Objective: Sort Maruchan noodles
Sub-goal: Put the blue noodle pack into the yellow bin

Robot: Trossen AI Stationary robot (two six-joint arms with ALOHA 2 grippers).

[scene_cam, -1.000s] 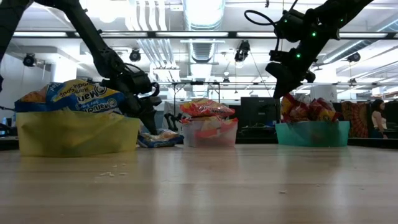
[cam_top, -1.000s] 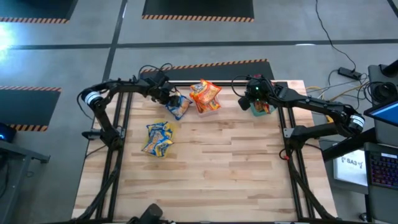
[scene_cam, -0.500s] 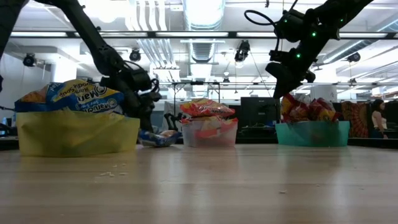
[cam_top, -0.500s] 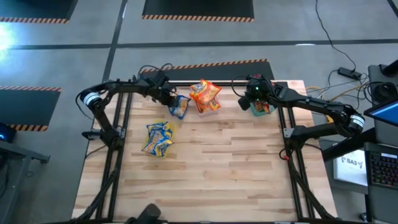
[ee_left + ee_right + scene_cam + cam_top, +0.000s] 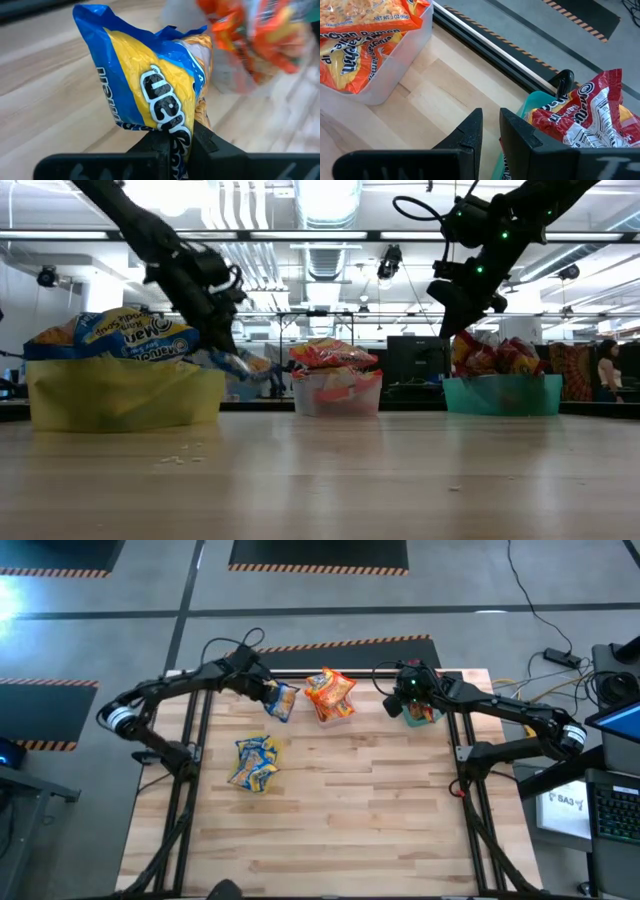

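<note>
My left gripper (image 5: 266, 691) is shut on a yellow-and-blue Maruchan noodle packet (image 5: 150, 85), held above the table between the yellow tub (image 5: 255, 762) and the clear tub (image 5: 331, 697). The yellow tub holds yellow-and-blue packets and the clear tub holds orange packets (image 5: 355, 40). My right gripper (image 5: 404, 706) hangs over the left edge of the green tub (image 5: 532, 102), which holds dark red packets (image 5: 580, 120). A narrow gap shows between its fingers (image 5: 470, 131), with nothing in it. My left gripper pinches one end of the packet (image 5: 176, 136) between its two fingers (image 5: 205, 142). The fingers slant down from the table's far left. The packet reaches out beyond the fingertips toward the clear tub, crumpled, and hangs clear of the table (image 5: 236, 364).
The three tubs stand in the table's far half: yellow (image 5: 120, 390) at the left and nearer, clear (image 5: 338, 392) in the middle, green (image 5: 502, 393) at the right. Bare wood (image 5: 340, 820) fills the near half. Crumbs (image 5: 175, 460) lie near the front.
My left gripper has shut on the yellow-and-blue packet that lay on the table beside the clear tub. It has then risen and drawn back a little toward the far left. The packet has come up with it and is now clear of the table.
</note>
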